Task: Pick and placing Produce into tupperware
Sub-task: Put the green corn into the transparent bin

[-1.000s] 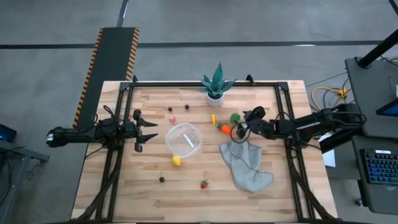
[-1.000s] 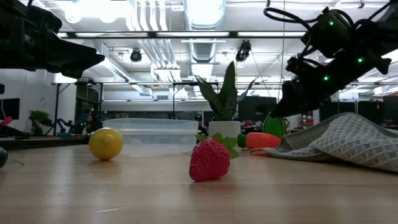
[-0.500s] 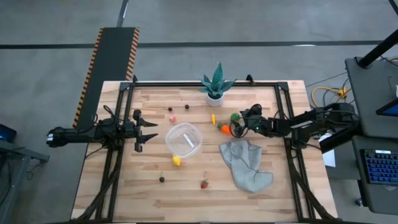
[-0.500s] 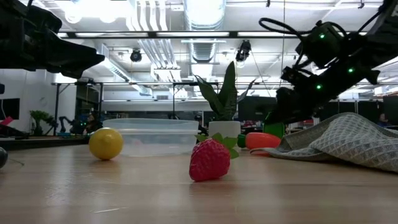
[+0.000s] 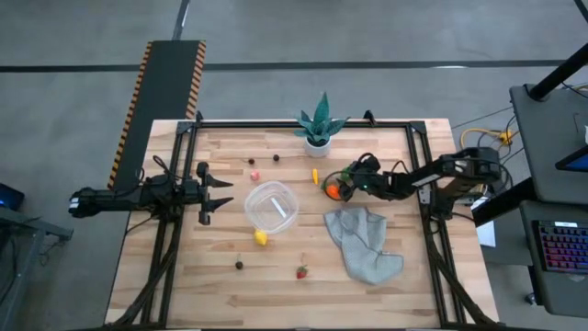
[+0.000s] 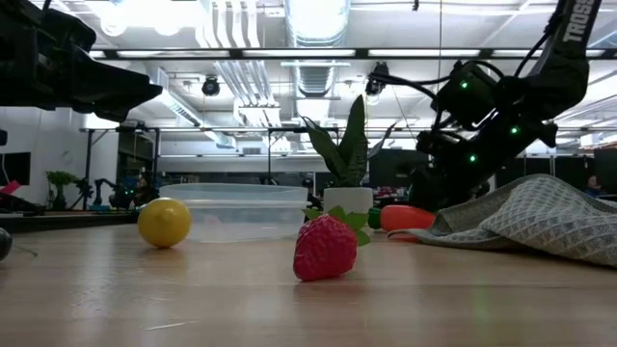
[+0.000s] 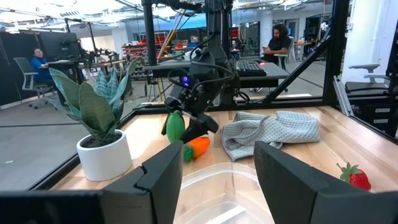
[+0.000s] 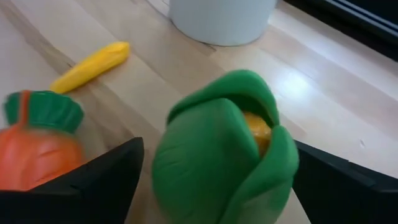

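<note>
Nearest in the low view lies a toy strawberry (image 6: 326,248), dimpled red plastic with a green cap, and beside it a smooth yellow lemon (image 6: 164,222); both sit loose on the pale wood-plank surface (image 5: 220,267), apparently waiting their turn. Behind them stands the tupperware (image 5: 272,206), a round clear tub with a whitish rim, set mid-surface within reach of both arms and seemingly without produce in it yet. Right of it a grey waffle-weave cloth (image 5: 363,241) lies rumpled. Just beyond that cloth the right claw (image 5: 346,184) stands released, its fingers spread wide either side of a green leafy husk with a yellow core, probably toy corn (image 8: 224,146), positioned to close on it. An orange carrot (image 8: 37,146) sits just beside it, a slim yellow piece (image 8: 92,62) farther off. The left claw (image 5: 220,191) waits part-open and empty near the tub. Farthest stands a spiky plant in a white pot (image 5: 318,124).
</note>
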Robot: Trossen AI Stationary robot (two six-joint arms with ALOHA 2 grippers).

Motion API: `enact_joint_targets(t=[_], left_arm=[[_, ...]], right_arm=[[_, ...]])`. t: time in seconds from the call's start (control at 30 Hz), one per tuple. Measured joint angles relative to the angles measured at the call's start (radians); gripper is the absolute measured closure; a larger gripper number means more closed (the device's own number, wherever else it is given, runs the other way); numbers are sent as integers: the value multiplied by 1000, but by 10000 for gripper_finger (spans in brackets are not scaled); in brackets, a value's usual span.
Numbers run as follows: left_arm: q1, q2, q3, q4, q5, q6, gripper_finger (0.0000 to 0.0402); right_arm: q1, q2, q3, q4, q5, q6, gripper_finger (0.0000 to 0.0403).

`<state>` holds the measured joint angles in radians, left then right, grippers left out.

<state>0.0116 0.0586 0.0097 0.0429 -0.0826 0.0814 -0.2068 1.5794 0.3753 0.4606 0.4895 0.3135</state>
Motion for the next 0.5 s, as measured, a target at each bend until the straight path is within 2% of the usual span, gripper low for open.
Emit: enact_joint_targets(t=[0.5], left_arm=[[0,0,0,-8,0,0,219]], right_arm=[[1,-25,1,2,0,-7,122]])
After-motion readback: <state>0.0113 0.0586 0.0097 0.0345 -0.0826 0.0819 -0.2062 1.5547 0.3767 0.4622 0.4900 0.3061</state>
